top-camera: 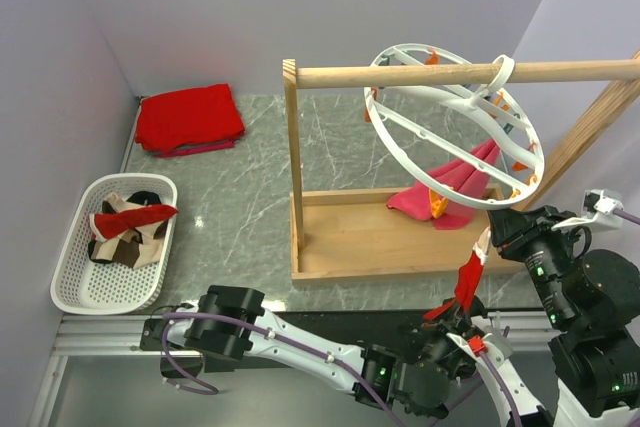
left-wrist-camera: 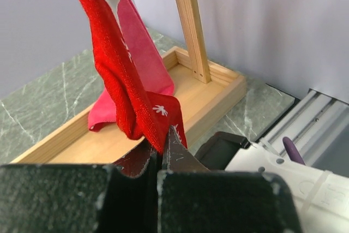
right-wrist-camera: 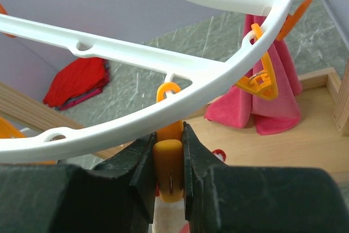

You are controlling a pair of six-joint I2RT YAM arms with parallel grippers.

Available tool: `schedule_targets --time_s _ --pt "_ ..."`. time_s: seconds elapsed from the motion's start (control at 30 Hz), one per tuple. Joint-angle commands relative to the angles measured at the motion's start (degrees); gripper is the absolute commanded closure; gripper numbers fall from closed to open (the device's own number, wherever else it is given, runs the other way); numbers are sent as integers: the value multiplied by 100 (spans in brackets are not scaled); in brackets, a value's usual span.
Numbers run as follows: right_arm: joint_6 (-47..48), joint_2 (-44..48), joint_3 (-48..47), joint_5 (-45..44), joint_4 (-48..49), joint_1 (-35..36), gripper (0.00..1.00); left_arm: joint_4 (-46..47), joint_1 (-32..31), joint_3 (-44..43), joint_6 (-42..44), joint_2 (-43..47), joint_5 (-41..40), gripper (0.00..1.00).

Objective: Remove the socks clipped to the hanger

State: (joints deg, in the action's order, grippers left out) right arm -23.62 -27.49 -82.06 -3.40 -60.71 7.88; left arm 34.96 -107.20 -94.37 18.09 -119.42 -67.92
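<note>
Under the hanger [right-wrist-camera: 180, 72] rim, right fingers [right-wrist-camera: 195, 159] pinch an orange peg [right-wrist-camera: 168, 174]; left fingers [left-wrist-camera: 177, 159] clamp the red sock [left-wrist-camera: 122, 80].

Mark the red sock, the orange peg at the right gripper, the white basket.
red sock [left-wrist-camera: 122, 88]: left wrist view, middle of hanging fabric.
orange peg [right-wrist-camera: 168, 165]: right wrist view, lower body.
white basket [top-camera: 68, 247]: top external view, left wall.

Bright, soft, even light; shadows faint. A pale sheen lies on the desk [top-camera: 215, 222]. Nearest the lens, the left pincer [left-wrist-camera: 159, 148] and right pincer [right-wrist-camera: 169, 156] blur.
</note>
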Motion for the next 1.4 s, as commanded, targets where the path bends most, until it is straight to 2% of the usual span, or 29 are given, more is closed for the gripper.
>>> schedule_targets --time_s 0.0,0.03,0.07,0.1,0.2,0.3,0.47,0.6,0.87,1.0,1.2,1.37 --pt "94 33 103 181 472 21 100 -173 -65 182 -454 419 209 99" --pt "68 -2 85 208 394 21 92 -191 -64 191 -473 463 209 99" --pt "50 -46 50 234 323 21 78 -191 -56 199 -455 463 200 99" --pt "59 -73 6 261 253 29 55 -183 -56 199 -446 489 192 99" --pt "138 6 -29 331 112 12 39 -200 -47 261 -551 550 252 99" --pt "182 138 -82 331 59 21 32 -594 -21 296 -1006 691 498 99" --pt "130 42 -336 139 -283 21 30 -1026 67 489 -1641 999 798 99" --pt "-11 -212 -792 24 -608 21 28 -956 111 376 -1300 807 500 99" --pt "-143 -608 -1567 -495 -1478 12 27 -842 164 -582 -421 68 166 99" --pt "-134 -627 -1392 -732 -1541 3 26 -482 155 -811 211 -204 121 99" --pt "-91 -679 -1234 -908 -1400 3 26 -464 173 -1101 388 -424 191 99" --pt "-29 -758 -1181 -610 -1294 -6 26 -455 182 -1268 441 -539 270 99"
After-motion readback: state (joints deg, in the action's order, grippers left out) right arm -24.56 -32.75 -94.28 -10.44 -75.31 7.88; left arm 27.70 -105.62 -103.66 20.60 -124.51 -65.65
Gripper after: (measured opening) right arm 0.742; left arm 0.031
